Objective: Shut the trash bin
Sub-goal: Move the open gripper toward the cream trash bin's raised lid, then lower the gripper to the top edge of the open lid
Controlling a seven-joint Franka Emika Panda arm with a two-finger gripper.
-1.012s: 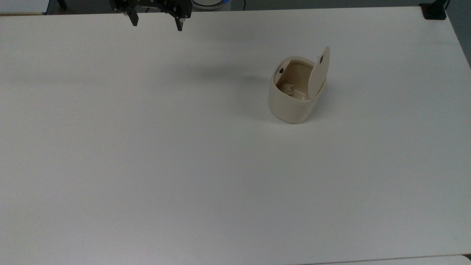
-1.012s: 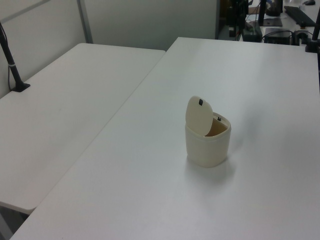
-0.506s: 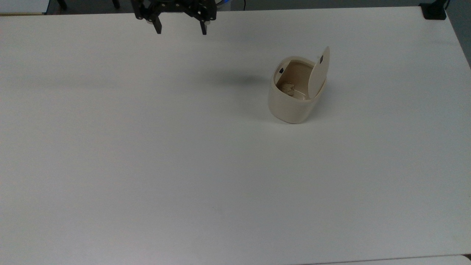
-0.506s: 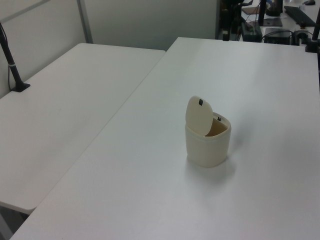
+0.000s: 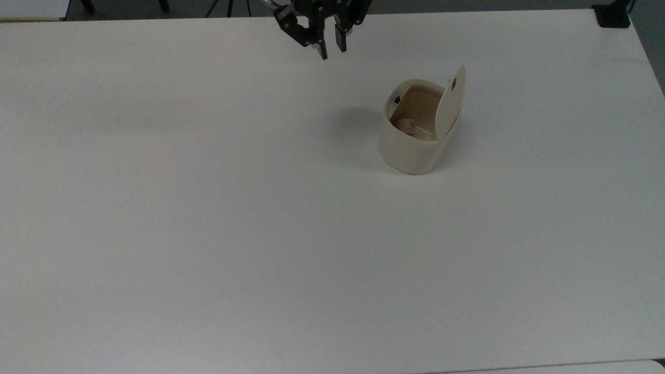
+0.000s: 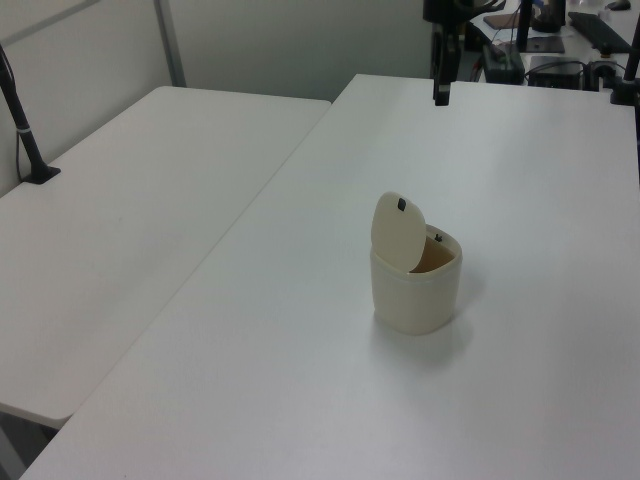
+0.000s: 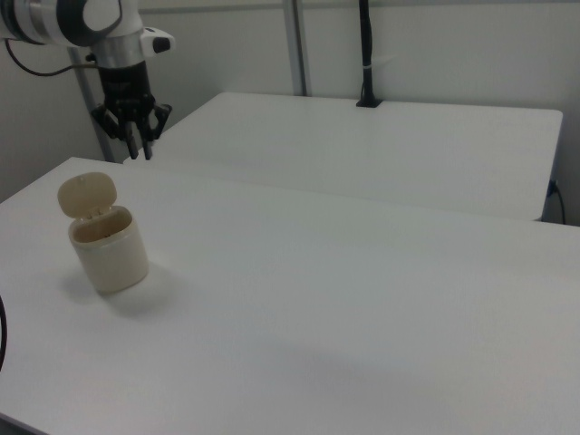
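The trash bin (image 5: 415,143) is standing upright on the white worktop (image 5: 208,218), in the top view's upper right part and well in from every edge; in the left view (image 6: 415,290) it is sitting near the middle of the worktop, and in the right view (image 7: 109,249) toward the right view's left. Its lid (image 5: 450,101) is standing raised, nearly upright on the side of the bin toward the top view's right, leaving the mouth uncovered and the tan inside showing. A small black mark (image 5: 453,82) is sitting near the lid's upper end, and a second small dark mark (image 5: 397,99) is showing on the inner rim at the opposite side. A small crumpled brownish lump (image 5: 407,123) is lying at the bottom of the bin. The gripper (image 5: 331,49) is hanging above the worktop near its far edge in the top view, up and to the top view's left of the bin, well apart from it and touching nothing. Its two black fingers (image 5: 340,42) are pointing downward with a narrow gap between them, holding nothing. In the right view the gripper (image 7: 139,145) is hanging beyond the bin, under the arm's white wrist (image 7: 118,41). A second white worktop (image 6: 130,230) is standing just beside the first, on the left view's left.
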